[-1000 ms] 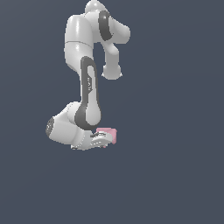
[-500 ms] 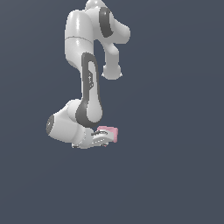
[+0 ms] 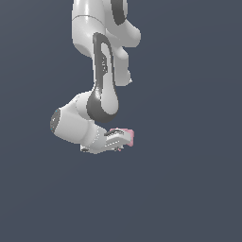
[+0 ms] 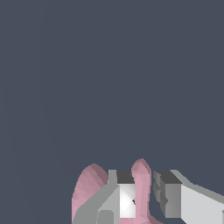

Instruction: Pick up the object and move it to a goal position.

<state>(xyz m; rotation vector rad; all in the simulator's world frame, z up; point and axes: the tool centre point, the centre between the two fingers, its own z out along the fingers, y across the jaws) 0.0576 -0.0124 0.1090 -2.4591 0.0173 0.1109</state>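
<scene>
Between my pincer's [image 4: 142, 197] two fingers sits the pale-pink object [image 4: 89, 188]: one finger [image 4: 120, 194] presses against its narrow upright lobe while the other finger [image 4: 168, 197] stands just beside that lobe with a thin dark gap showing, so I cannot tell whether I am truly clamped on it. Seen from the exterior view, my gripper [image 3: 124, 140] points toward that view's right with the object [image 3: 128, 134] at its tip, the arm [image 3: 105, 80] rising above against plain dark grey.
</scene>
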